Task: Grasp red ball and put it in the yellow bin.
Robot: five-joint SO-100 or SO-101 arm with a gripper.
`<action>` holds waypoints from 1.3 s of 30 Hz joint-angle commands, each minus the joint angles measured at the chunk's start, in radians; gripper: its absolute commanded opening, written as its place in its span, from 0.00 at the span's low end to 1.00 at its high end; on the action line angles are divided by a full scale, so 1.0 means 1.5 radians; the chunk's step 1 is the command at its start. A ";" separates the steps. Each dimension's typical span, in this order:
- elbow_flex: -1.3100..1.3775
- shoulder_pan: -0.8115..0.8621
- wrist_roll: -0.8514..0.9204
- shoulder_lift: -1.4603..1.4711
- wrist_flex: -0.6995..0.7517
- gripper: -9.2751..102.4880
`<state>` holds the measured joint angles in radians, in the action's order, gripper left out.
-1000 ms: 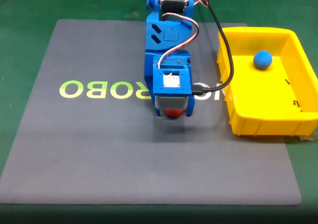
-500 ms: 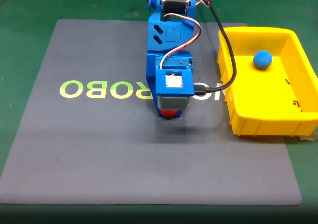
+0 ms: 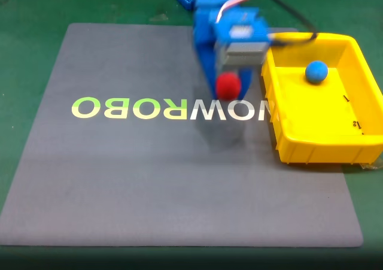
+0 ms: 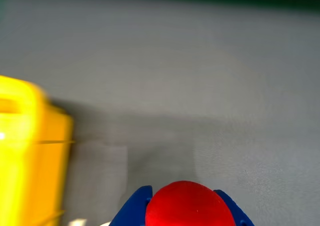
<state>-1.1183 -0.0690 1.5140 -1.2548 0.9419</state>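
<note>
Inside yellow bin (image 3: 365, 78), blue ball (image 3: 316, 72), fixed view.

You can see the red ball (image 3: 228, 85), a small matte sphere, lifted clear of the grey mat (image 3: 119, 180) and pinched between the blue fingers. In the fixed view it hangs just left of the yellow bin (image 3: 281, 132), near that bin's left wall. The bin is a bright rectangular tray with sloping walls and a rim, sitting upright at the mat's right edge.
</note>
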 commanded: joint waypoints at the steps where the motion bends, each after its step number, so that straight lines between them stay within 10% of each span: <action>1: 0.019 -0.046 -0.015 -0.117 0.014 0.08; 28: -0.136 -0.289 -0.077 -0.246 0.012 0.09; 33: -0.136 -0.281 -0.094 -0.247 0.003 0.33; 39: -0.136 -0.273 -0.103 -0.256 -0.006 0.37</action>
<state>-1.3330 -0.4832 1.3729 -1.5877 0.9587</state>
